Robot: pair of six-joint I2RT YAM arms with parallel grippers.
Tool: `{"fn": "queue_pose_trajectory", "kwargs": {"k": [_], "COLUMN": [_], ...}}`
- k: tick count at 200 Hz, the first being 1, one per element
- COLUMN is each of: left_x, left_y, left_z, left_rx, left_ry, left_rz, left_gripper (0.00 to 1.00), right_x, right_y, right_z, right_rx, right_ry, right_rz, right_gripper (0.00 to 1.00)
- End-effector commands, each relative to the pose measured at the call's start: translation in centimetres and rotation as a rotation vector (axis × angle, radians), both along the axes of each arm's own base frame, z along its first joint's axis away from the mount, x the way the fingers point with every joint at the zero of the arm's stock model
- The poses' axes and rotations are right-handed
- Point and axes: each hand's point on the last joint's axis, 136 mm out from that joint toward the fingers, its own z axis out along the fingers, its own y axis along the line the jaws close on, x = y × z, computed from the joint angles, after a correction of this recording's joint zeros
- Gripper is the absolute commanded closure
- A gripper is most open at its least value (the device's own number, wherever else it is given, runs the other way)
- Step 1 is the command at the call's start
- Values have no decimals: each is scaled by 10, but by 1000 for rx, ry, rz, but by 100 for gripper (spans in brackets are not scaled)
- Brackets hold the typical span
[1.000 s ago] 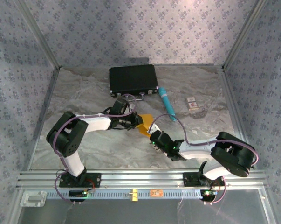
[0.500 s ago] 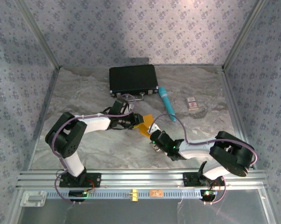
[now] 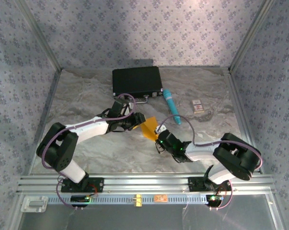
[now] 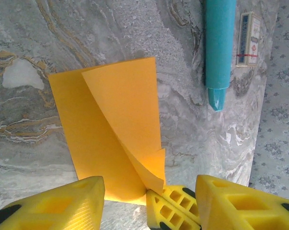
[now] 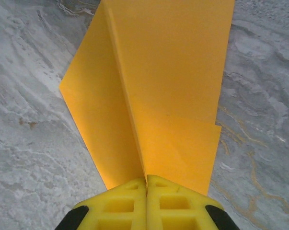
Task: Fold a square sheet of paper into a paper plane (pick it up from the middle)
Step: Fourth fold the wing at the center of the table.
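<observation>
– Since you have all 3 views up, where is the square sheet of paper (image 3: pixel 149 127) sitting?
– I see it near the centre of my top view, partly folded, on the marble table (image 3: pixel 86 100) between my 2 arms. It's down-left of the teal tube (image 3: pixel 172 106) and well below the black case (image 3: pixel 137 81).
– And the claws?
– My right gripper (image 5: pixel 146 184) is pinched tight on the paper. At the bottom of its wrist view the 2 yellow fingers (image 5: pixel 120 201) meet with no gap, and the raised crease runs straight into them. My left gripper (image 4: pixel 149 187) stands parted, holding nothing, with its fingers in the bottom corners of the left wrist view, either side of the right claw's tips.
– Anything else close by?
– 1 flap curls up off the lower layer, and a small card (image 4: pixel 248 32) lies beside the tube in the upper right of that view
</observation>
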Motion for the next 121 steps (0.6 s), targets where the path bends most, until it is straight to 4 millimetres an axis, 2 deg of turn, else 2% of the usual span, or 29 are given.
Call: {"fn": "queue_pose_trajectory", "kwargs": {"k": [1, 63, 121], "left_x": [-3, -4, -5], "left_y": [5, 1, -7], "left_z": [-3, -7, -12], "left_rx": [18, 5, -16], "left_ry": [-2, 12, 30], "left_rz": [-2, -21, -48], "left_gripper": [48, 49, 61], "right_x": [-7, -4, -1], "right_y": [11, 15, 13], "right_z": [-2, 7, 3], "right_rx": [126, 343, 429], "right_ry": [99, 265, 348], "right_rz": [31, 22, -6], "right_gripper": [94, 94, 95]}}
